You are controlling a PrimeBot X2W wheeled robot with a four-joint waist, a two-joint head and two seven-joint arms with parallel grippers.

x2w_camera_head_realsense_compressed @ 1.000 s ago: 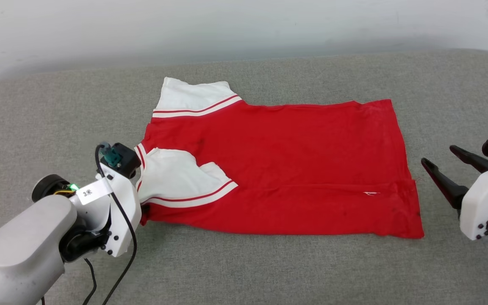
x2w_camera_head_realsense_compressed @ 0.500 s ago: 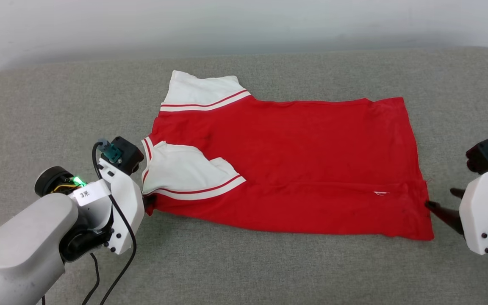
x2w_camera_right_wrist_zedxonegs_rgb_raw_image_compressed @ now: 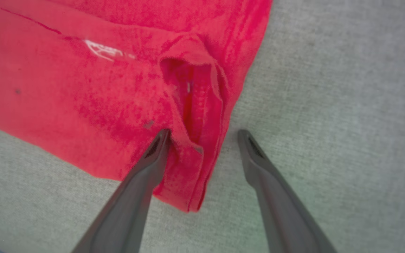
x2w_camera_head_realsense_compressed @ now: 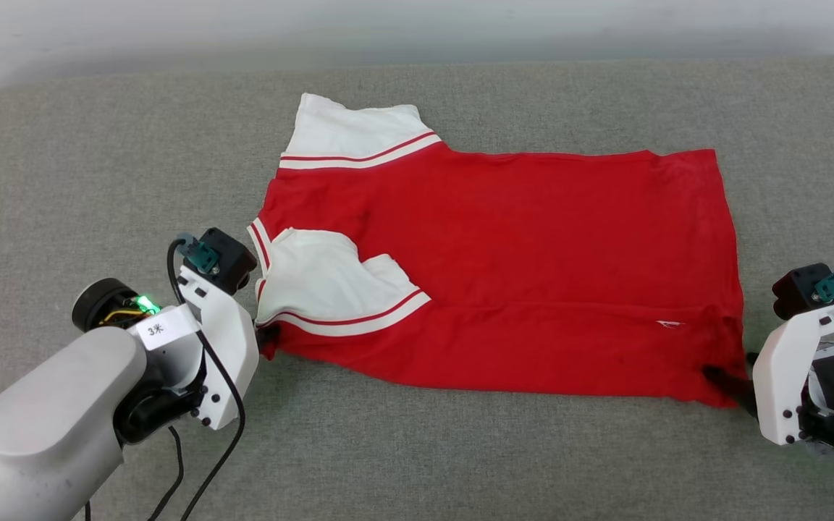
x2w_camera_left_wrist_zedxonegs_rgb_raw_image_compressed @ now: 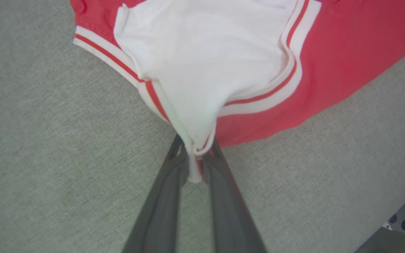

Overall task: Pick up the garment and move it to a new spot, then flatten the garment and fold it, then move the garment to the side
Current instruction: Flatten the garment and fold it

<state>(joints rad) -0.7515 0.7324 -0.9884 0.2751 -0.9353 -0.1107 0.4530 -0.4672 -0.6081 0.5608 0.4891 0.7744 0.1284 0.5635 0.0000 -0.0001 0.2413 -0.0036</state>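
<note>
The garment (x2w_camera_head_realsense_compressed: 518, 268), a red T-shirt with white sleeves and striped trim, lies spread on the grey cushion (x2w_camera_head_realsense_compressed: 417, 449), its plain red side up. One white sleeve (x2w_camera_head_realsense_compressed: 330, 282) is folded over the body at the near left. My left gripper (x2w_camera_left_wrist_zedxonegs_rgb_raw_image_compressed: 195, 158) is shut on the garment's near-left corner, pinching white and red fabric (x2w_camera_left_wrist_zedxonegs_rgb_raw_image_compressed: 202, 80). In the head view that gripper (x2w_camera_head_realsense_compressed: 266, 341) sits at the shirt's left edge. My right gripper (x2w_camera_right_wrist_zedxonegs_rgb_raw_image_compressed: 202, 140) stands open astride the garment's near-right corner (x2w_camera_right_wrist_zedxonegs_rgb_raw_image_compressed: 192, 168), one finger (x2w_camera_right_wrist_zedxonegs_rgb_raw_image_compressed: 156, 147) on the cloth, the other on the cushion.
The grey cushion runs wide to all sides of the garment, with a pale wall (x2w_camera_head_realsense_compressed: 417, 29) behind its far edge. Black cables (x2w_camera_head_realsense_compressed: 207, 463) hang from my left wrist over the near part of the cushion.
The head camera has tilted, shifting the whole picture. My right gripper has come in from the right to the garment's near-right corner. The left grip has held.
</note>
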